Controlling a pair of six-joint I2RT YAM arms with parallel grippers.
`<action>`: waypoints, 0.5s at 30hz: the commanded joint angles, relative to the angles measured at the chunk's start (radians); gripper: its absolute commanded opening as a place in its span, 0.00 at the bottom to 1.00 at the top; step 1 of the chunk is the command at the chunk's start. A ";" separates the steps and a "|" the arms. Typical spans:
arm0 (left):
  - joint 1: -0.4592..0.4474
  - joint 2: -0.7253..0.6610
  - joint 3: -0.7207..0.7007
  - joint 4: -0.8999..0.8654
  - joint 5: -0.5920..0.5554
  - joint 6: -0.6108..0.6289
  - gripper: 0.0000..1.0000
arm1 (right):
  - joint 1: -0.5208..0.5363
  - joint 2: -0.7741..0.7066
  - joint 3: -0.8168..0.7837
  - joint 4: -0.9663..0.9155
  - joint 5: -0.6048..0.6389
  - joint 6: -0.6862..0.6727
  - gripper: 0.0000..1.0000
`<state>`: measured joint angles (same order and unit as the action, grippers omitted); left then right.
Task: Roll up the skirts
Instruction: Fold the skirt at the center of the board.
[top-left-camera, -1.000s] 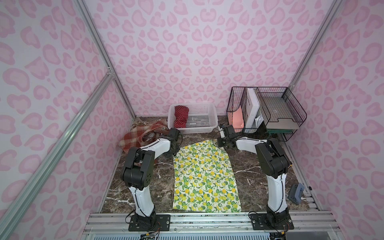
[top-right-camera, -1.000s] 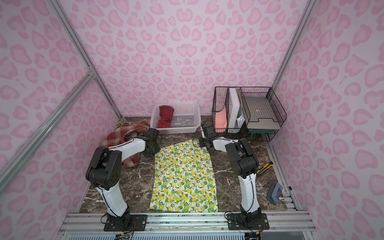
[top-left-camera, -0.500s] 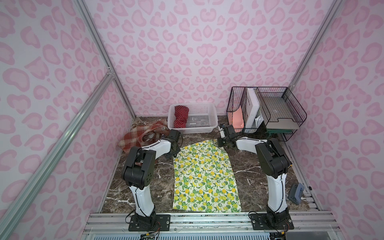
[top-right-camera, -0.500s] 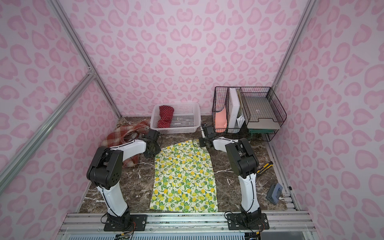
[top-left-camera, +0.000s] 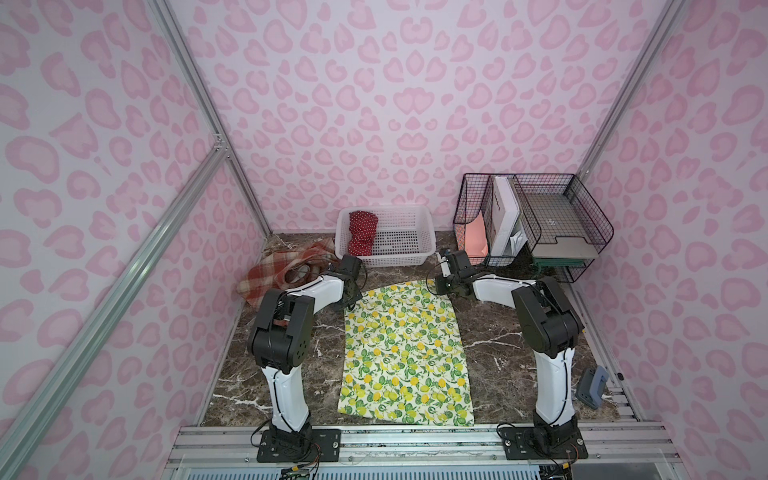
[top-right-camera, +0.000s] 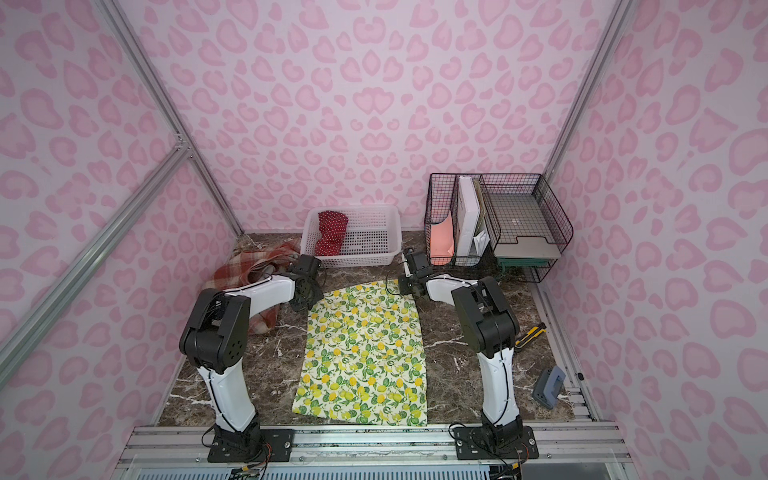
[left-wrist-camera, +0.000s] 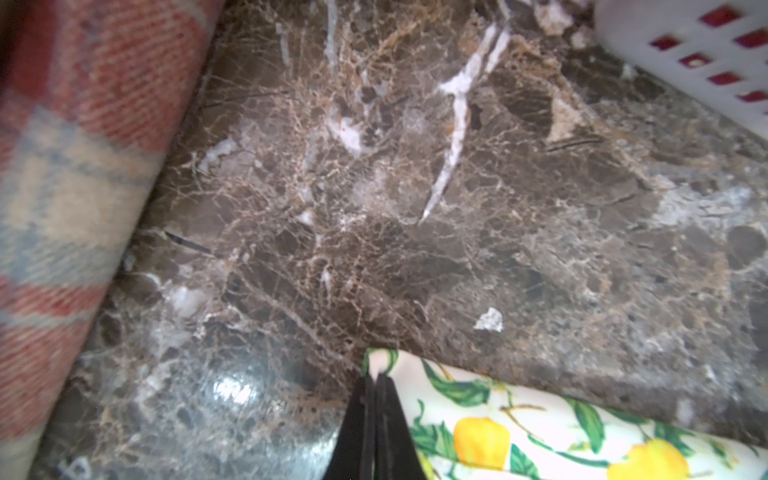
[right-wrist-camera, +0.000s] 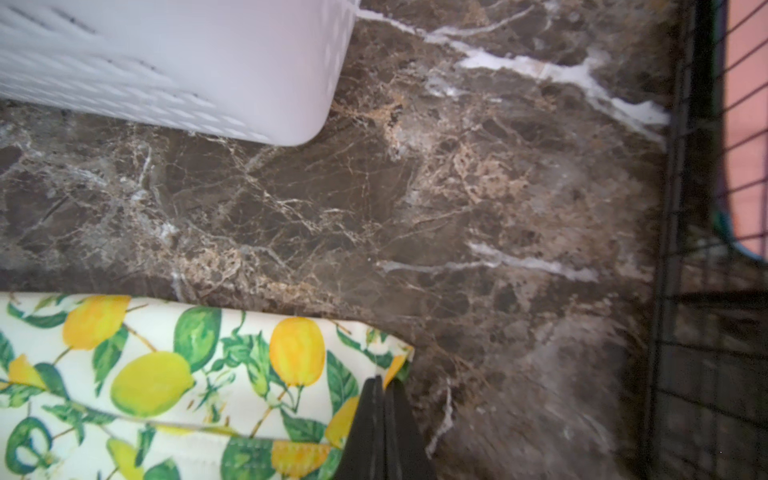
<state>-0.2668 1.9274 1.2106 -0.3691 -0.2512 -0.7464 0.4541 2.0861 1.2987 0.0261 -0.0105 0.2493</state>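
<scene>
The lemon-print skirt (top-left-camera: 405, 353) lies flat along the middle of the marble table, also seen in a top view (top-right-camera: 365, 353). My left gripper (left-wrist-camera: 376, 376) is shut on its far left corner; in a top view it sits low at that corner (top-left-camera: 353, 301). My right gripper (right-wrist-camera: 384, 380) is shut on the far right corner (top-left-camera: 440, 286). The red polka-dot skirt (top-left-camera: 362, 232) lies rolled in the white basket. The plaid skirt (top-left-camera: 282, 274) lies crumpled at the back left, next to my left arm, and shows close by in the left wrist view (left-wrist-camera: 75, 174).
The white lattice basket (top-left-camera: 428, 241) stands just behind the skirt's far edge. A black wire rack (top-left-camera: 540, 220) with papers and a tray fills the back right. A yellow-black cutter (top-right-camera: 530, 334) and a grey device (top-left-camera: 592, 386) lie along the right edge.
My left gripper has closed onto the lemon skirt's far left corner. The right gripper has stayed shut on the far right corner.
</scene>
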 joint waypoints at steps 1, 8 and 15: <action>0.001 -0.016 -0.009 0.001 0.028 0.019 0.00 | 0.001 -0.047 -0.024 0.019 0.016 0.019 0.00; -0.015 -0.100 -0.016 -0.022 0.035 0.026 0.00 | 0.007 -0.221 -0.111 0.039 0.027 0.041 0.00; -0.056 -0.213 -0.062 -0.070 0.007 0.022 0.00 | 0.056 -0.367 -0.220 0.039 0.038 0.058 0.00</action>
<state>-0.3107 1.7515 1.1679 -0.3943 -0.2245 -0.7307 0.4919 1.7702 1.1130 0.0513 0.0143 0.2886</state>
